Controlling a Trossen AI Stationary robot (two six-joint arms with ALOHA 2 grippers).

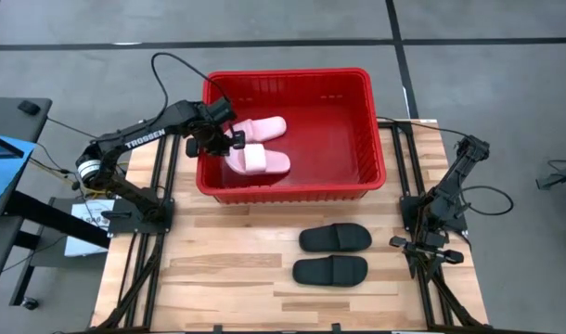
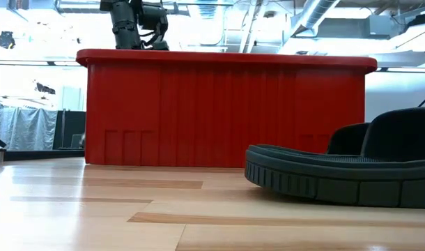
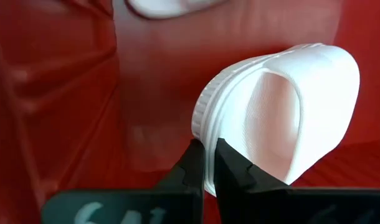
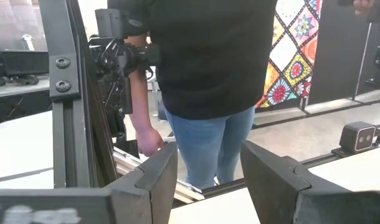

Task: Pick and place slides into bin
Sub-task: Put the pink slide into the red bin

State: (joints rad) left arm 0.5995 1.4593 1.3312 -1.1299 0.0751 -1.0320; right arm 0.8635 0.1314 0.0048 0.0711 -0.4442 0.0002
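Observation:
The red bin [image 1: 376, 139] stands at the table's far middle, and in the low view its wall [image 2: 226, 111] fills the centre. Two pale pink slides are inside it: one [image 1: 262, 128] lies near the far wall, and the other [image 1: 257, 160] is held by my left gripper [image 1: 229, 141], which reaches down over the bin's left side and is shut on it. Two black slides [image 1: 334, 238] [image 1: 329, 270] lie side by side on the table in front of the bin. My right gripper [image 4: 209, 168] waits open at the table's right edge, holding nothing. My left gripper pinches the ribbed edge of the pink slide's sole [image 3: 205, 130] at one end, between its two fingers [image 3: 191, 163]. The fingers come steeply from above. The slide [image 3: 283, 112] slants away below them inside the bin; whether its far end rests on the bin floor I cannot tell.
The right arm [image 1: 445, 199] is folded up at the table's right edge. In the right wrist view a person [image 4: 202, 74] stands beyond the table. Bare wood lies left of the black slides. The right half of the bin floor [image 1: 334, 139] is uncovered.

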